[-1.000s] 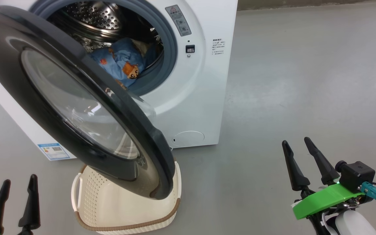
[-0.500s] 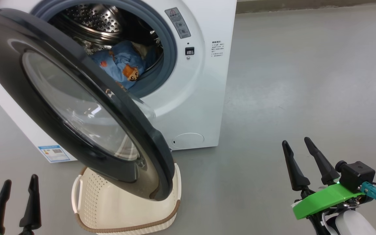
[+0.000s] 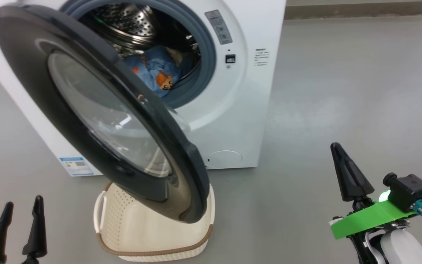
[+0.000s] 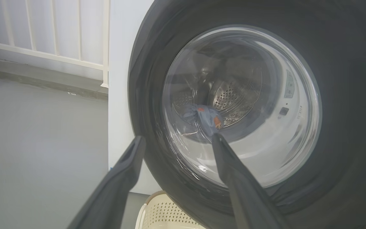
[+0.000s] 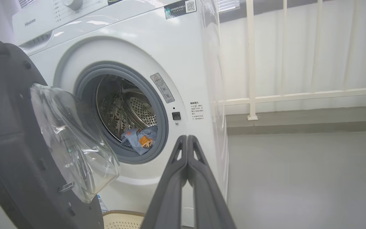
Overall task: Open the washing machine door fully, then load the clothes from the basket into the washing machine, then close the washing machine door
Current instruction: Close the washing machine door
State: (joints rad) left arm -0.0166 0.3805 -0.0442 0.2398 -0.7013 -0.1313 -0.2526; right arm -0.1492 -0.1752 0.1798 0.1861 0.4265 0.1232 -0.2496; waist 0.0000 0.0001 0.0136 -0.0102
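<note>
white washing machine (image 3: pixel 247 110) sits ahead, slightly left, mouth uncovered and steel drum showing. so the opening step reads as done.

door (image 3: pixel 104 113): glossy black ring with a clear bowl, swung out toward the robot. it stands between the left gripper and the drum, and the left wrist view looks straight through its glass. closing it is what's left, by my read.

basket (image 3: pixel 152 253): on the floor just in front of the machine, under the door's lower edge. the part of its inside i can see holds nothing; the rest is behind the door.

clothes (image 3: pixel 156 71): blue, bear print, lying low at the front of the drum, close to the grey gasket (image 3: pixel 206 69). loading looks done. can't tell if any fabric rides over the lip, so check before latching.

left gripper (image 3: pixel 23 201): low left, fingers spread wide, holding nothing, facing the door's outer side.

right gripper (image 3: pixel 335 146): low right, fingers pressed together, empty, well apart from the machine. bare grey floor (image 3: pixel 343 91) around it gives plenty of room.

tight spot: door rim passes just over the basket rim, and the swing may brush it.
</note>
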